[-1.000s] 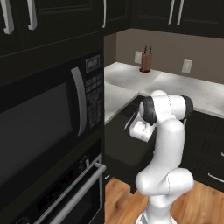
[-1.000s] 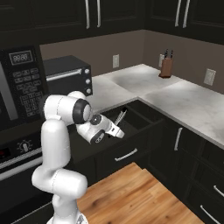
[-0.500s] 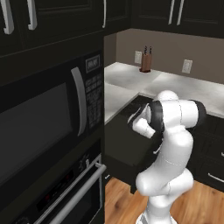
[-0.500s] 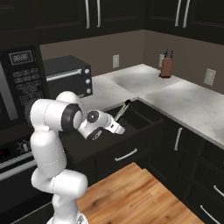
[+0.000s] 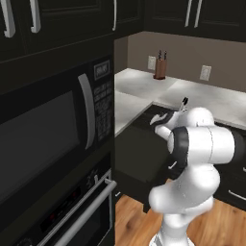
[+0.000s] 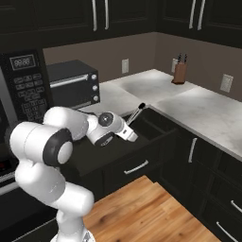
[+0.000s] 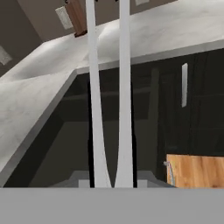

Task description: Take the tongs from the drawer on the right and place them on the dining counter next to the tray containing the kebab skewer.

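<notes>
End effector (image 6: pixel 133 133) clamped on the tongs (image 7: pixel 107 96), held up over the open drawer (image 6: pixel 111 153). Two slim, flat silver-grey metal arms run side by side up the hand view (black tips cut off at top edge). Drawer interior dark, matte; pale marbled bench (image 6: pixel 208 111) behind.

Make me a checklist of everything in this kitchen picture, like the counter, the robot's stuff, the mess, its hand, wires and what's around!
surface: pale marbled counter wraps the corner.
job's things: tongs, silver arms, lifted above the open drawer; black ends point up.
clutter: knife block by the wall.
grippers: gripper shut on the tongs, over the drawer.
cables: nothing seen.
surroundings: black toaster oven, microwave, wall outlets, dark cabinets, wooden floor.
</notes>
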You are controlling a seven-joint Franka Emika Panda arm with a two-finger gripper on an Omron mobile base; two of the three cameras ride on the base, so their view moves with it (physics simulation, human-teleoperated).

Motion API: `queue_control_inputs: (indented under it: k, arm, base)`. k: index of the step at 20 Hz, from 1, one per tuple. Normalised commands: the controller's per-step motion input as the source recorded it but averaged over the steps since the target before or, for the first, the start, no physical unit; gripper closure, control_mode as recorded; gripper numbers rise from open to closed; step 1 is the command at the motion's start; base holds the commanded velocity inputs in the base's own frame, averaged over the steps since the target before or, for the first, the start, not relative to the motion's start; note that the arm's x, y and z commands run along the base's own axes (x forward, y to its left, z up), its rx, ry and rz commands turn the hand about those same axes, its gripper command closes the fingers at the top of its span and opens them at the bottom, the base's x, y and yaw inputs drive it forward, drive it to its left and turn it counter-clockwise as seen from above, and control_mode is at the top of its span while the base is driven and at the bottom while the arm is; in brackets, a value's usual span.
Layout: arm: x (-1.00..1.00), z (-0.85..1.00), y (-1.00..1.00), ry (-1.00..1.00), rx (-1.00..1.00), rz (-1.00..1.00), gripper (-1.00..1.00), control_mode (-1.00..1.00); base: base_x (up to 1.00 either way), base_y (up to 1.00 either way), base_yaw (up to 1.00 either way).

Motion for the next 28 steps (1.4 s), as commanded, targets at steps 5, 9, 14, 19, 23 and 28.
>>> queue_control_inputs:
  k: [5,9,14,19,23,28]
  arm:
    - [-0.93,1.0,0.16,0.22,0.09,0.01,1.0,-1.0]
    - [-0.49,1.0,0.05,0.24,0.04,0.03,1.0,-1.0]
    - [-0.26,1.0,0.0,0.27,0.09,0.03,1.0,-1.0]
    - [-0.6,0.53,0.26,0.19,-0.03,0.03,1.0,-1.0]
    - [-0.72,0.0,0.55,-0.1,-0.14,0.09,1.0,-1.0]
    - [-0.31,0.03,0.19,-0.06,-0.05,0.23,1.0,-1.0]
  base:
    - [0.0,0.0,0.0]
    - [0.0,0.0,0.0]
    - [0.0,0.0,0.0]
    - [0.0,0.0,0.0]
    - [0.0,0.0,0.0]
    - [0.0,0.0,0.0]
